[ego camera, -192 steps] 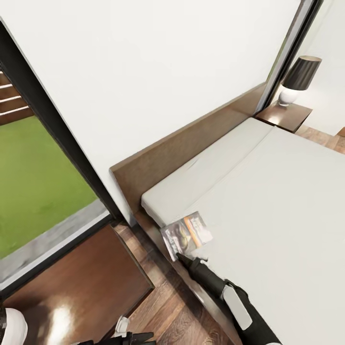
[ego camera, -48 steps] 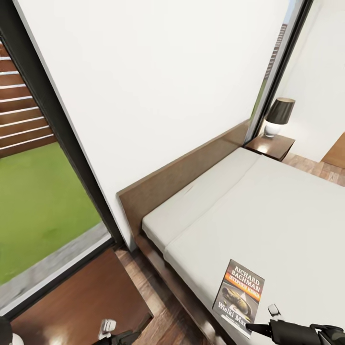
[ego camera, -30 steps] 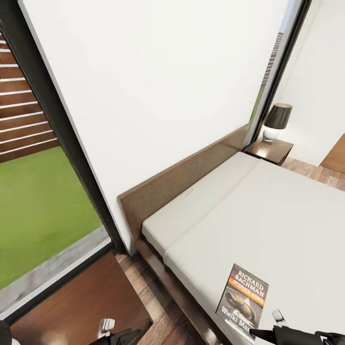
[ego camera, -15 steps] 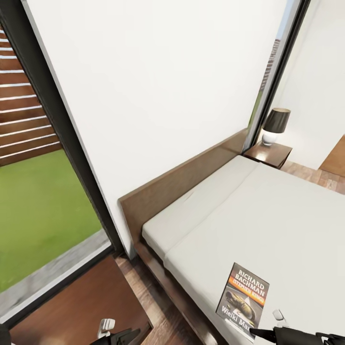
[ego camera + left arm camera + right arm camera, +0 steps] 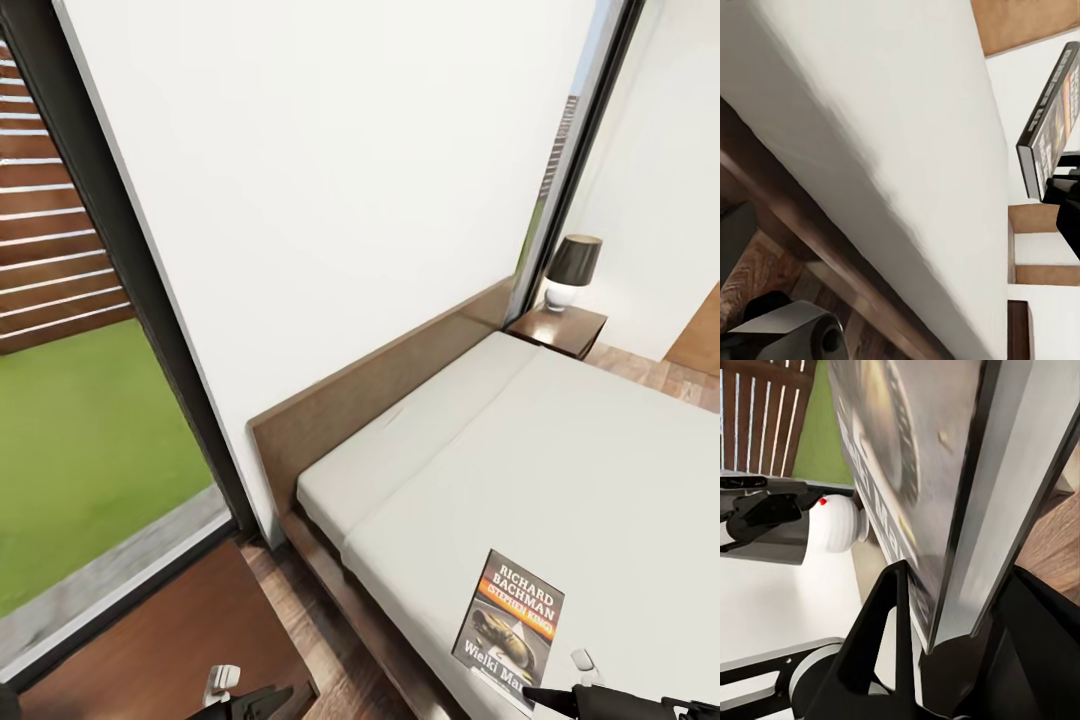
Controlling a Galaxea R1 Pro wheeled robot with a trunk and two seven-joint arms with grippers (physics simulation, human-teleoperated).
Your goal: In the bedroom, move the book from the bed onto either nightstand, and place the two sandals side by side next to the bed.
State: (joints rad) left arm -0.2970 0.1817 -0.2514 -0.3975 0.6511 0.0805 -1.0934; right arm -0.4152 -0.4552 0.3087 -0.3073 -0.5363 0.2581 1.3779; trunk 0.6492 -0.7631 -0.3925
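The book (image 5: 510,622), dark with an orange band, hangs tilted just above the bed (image 5: 560,450) near its edge. My right gripper (image 5: 560,685) is shut on its lower end. The right wrist view has the cover (image 5: 889,457) close up, clamped between the fingers (image 5: 889,615). From the left wrist view the book (image 5: 1050,120) stands over the mattress side (image 5: 870,112). A dark nightstand (image 5: 150,640) with a glossy top sits beside the bed, and my left gripper (image 5: 243,693) hovers open at its near corner. The sandals are out of view.
A second nightstand (image 5: 560,328) with a black-shaded lamp (image 5: 572,268) stands at the far end of the headboard (image 5: 380,385). A tall dark-framed window (image 5: 80,400) onto grass and a fence lies to the left. Wood floor (image 5: 320,630) runs between bed and near nightstand.
The book lay flat at the bed's corner 6.4 s ago; now it is lifted in my right gripper. Over the last second only the view has drifted slightly.
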